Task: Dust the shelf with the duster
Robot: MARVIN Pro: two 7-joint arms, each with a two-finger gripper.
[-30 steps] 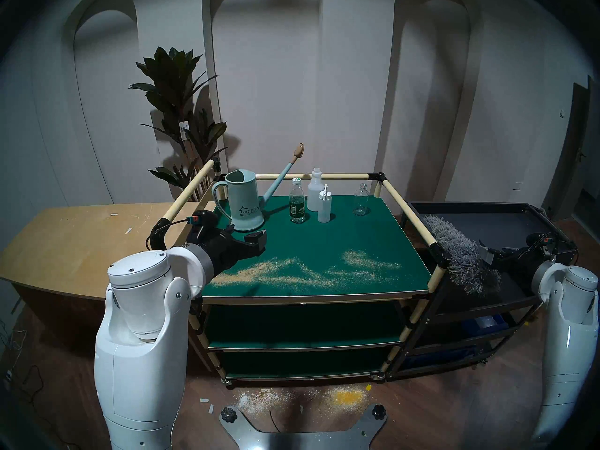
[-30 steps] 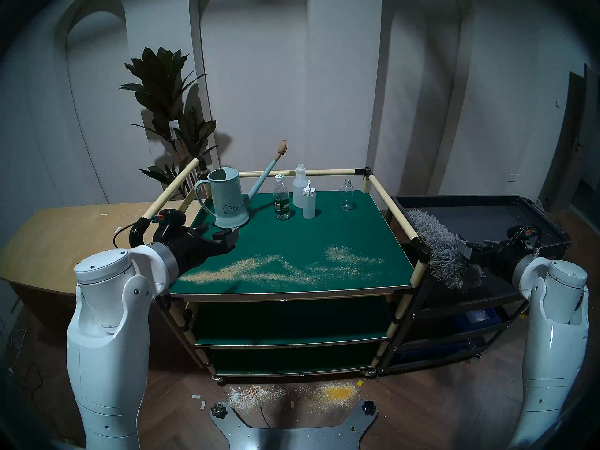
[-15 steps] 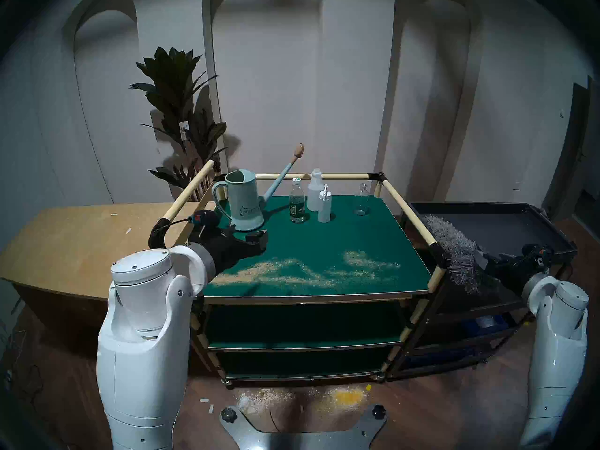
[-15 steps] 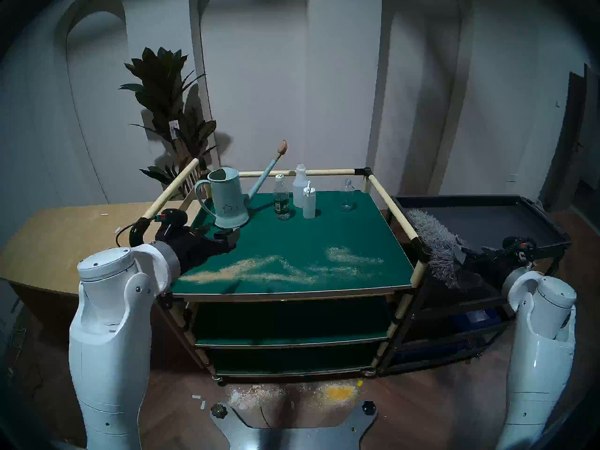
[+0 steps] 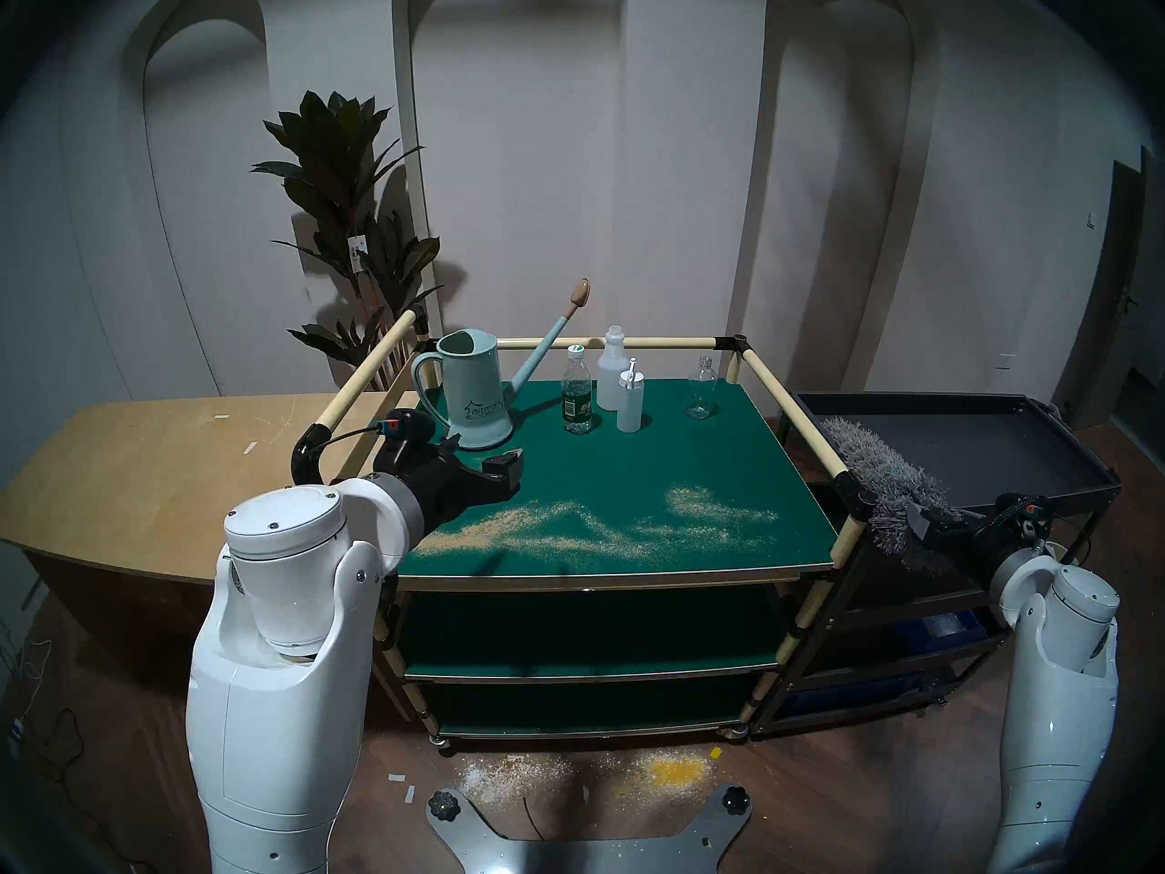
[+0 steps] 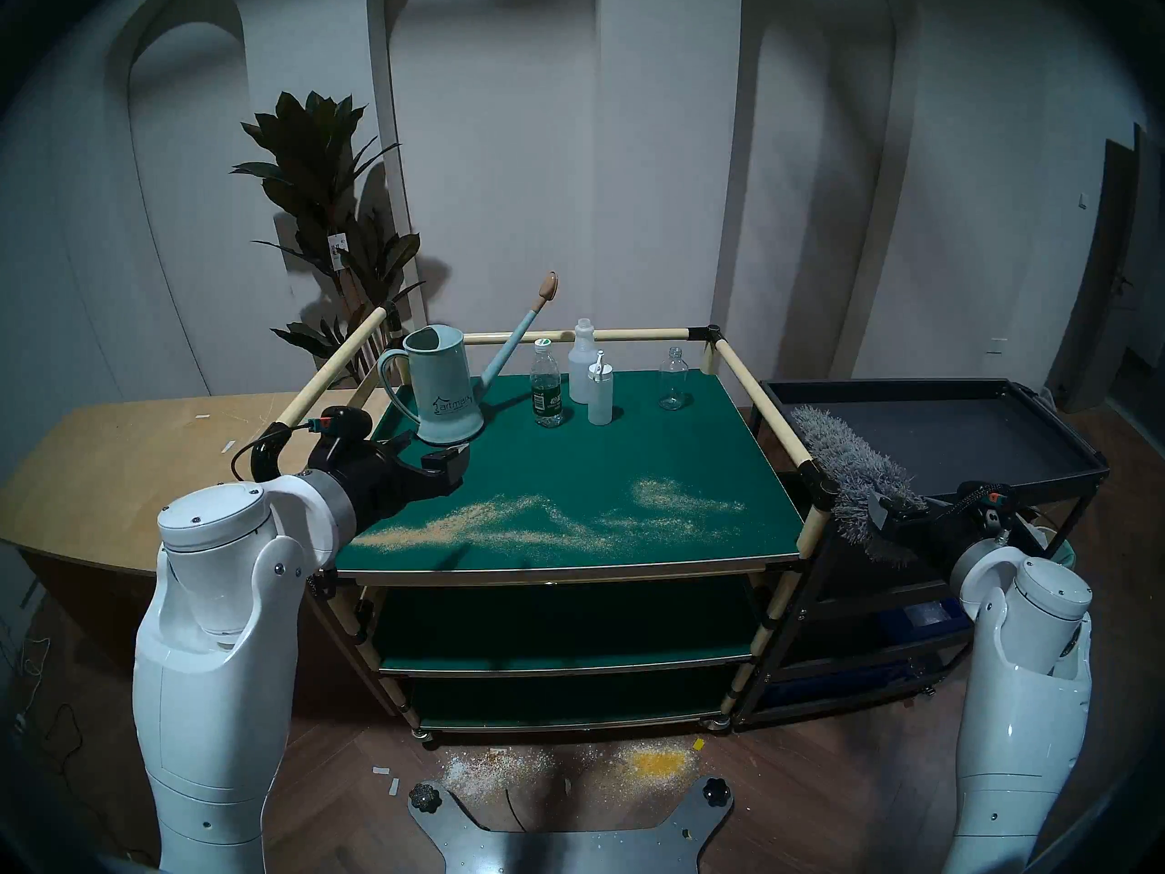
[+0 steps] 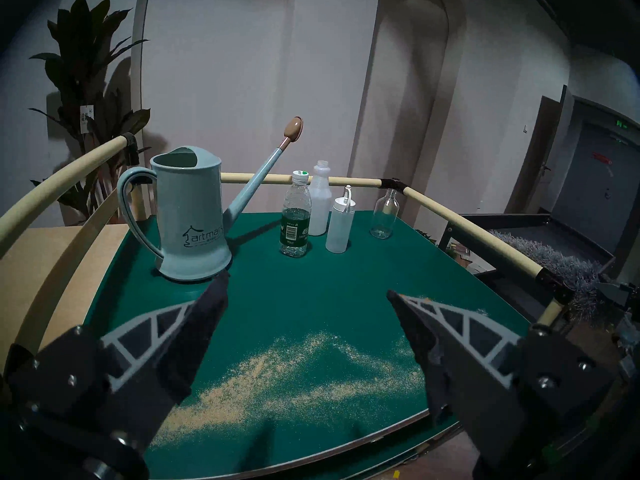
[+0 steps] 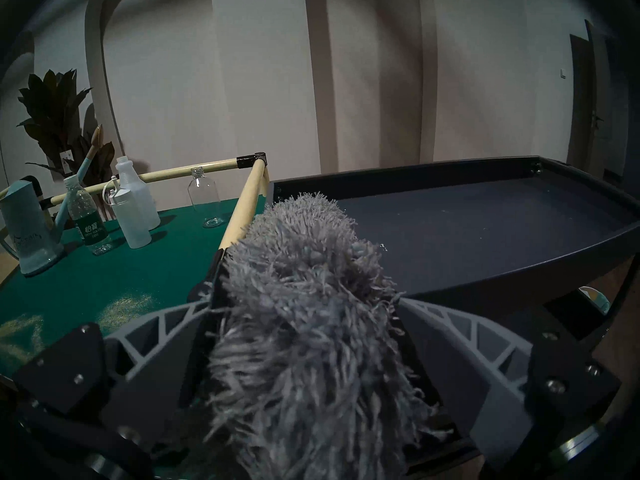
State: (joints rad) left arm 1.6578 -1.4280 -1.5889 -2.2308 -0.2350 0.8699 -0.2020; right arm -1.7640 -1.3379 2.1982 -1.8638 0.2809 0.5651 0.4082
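Note:
The shelf (image 5: 630, 469) has a green top board strewn with tan powder (image 5: 567, 526) near its front edge. The grey fluffy duster (image 5: 882, 475) lies on the black cart beside the shelf's right rail, its near end hanging over the cart's front edge. My right gripper (image 5: 927, 519) is open. In the right wrist view its fingers (image 8: 166, 327) stand either side of the duster (image 8: 301, 233), whose fluff fills the gap between them. My left gripper (image 5: 482, 453) hangs open and empty over the board, just in front of the watering can.
A pale blue watering can (image 5: 473, 393), plastic bottles (image 5: 577, 393) and a clear glass bottle (image 5: 701, 390) stand along the shelf's back. The black tray cart (image 5: 983, 437) adjoins the shelf on the right, a wooden counter (image 5: 157, 463) on the left. Powder (image 5: 630, 772) lies on the floor.
My right arm has moved down, bringing its open gripper around the duster's near end. The left arm has shifted slightly to the right. The duster has not visibly moved.

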